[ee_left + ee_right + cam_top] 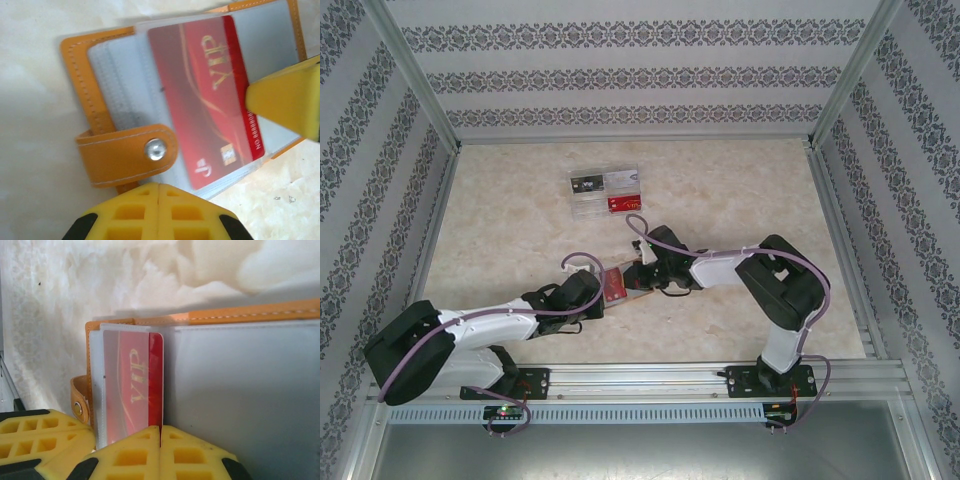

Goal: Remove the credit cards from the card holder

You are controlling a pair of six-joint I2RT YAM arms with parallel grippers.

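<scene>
Orange and smooth like leather, with pale stitches along its edge, the card holder (95,105) lies open on the table (720,200), right between the two grippers. Its inside pockets (240,400) are grey, see-through and shiny.

A red card (200,100) with gold letters sits in one pocket, and one long edge pokes out. The right gripper (160,432) has its yellow fingers pressed tight together, and the tips meet right at that bare edge. I cannot tell if the card is pinched between them.

The left gripper (158,200) is clenched too. Just in front of its tips is a rounded orange strap (120,155) with a shiny round metal snap (155,149). The strap sticks up at the holder's edge, clear of the pockets. I cannot tell if these fingers hold anything.

The yellow fingers look rubbery, with square holes like a waffle.

Well past both grippers, a few flat cards (605,193) lie side by side. The table is cream and cloudy like marble.
</scene>
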